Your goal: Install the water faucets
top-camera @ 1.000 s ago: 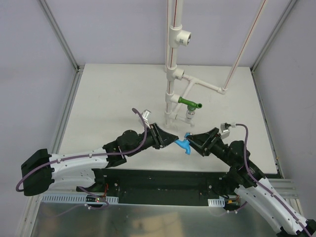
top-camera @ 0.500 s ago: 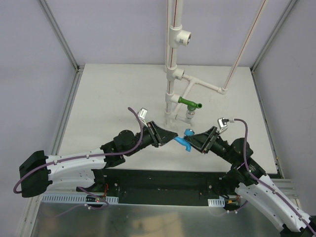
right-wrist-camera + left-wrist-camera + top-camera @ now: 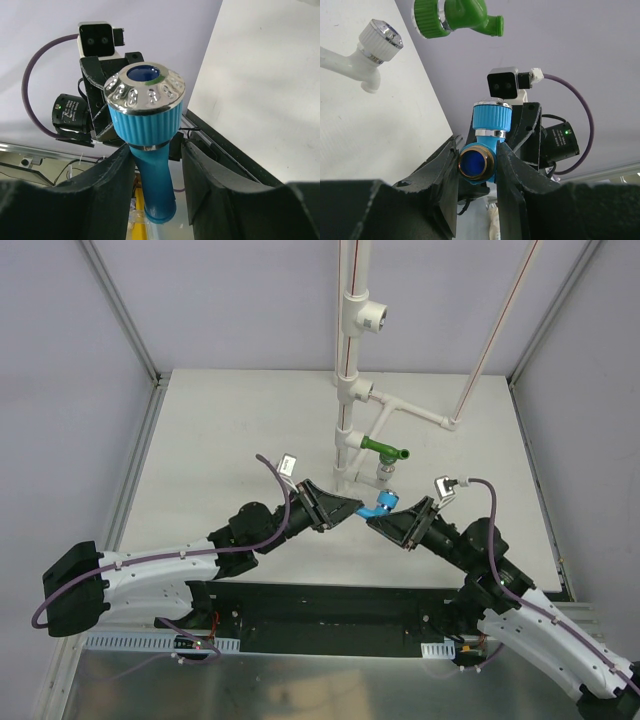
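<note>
The blue faucet (image 3: pixel 379 502) hangs above the table (image 3: pixel 230 430), between both grippers, just in front of the pipe stand (image 3: pixel 345 410). The right gripper (image 3: pixel 374 521) is around the stem but not yet holding it, jaws part open, with the silver cap facing the right wrist camera. The left gripper (image 3: pixel 354 507) has its fingers (image 3: pixel 445 170) close on either side of the brass-ringed inlet. They press on it. The green faucet (image 3: pixel 385 450) sits in a socket on the stand, spout pointing right, with a white tap (image 3: pixel 370 55) just below it.
</note>
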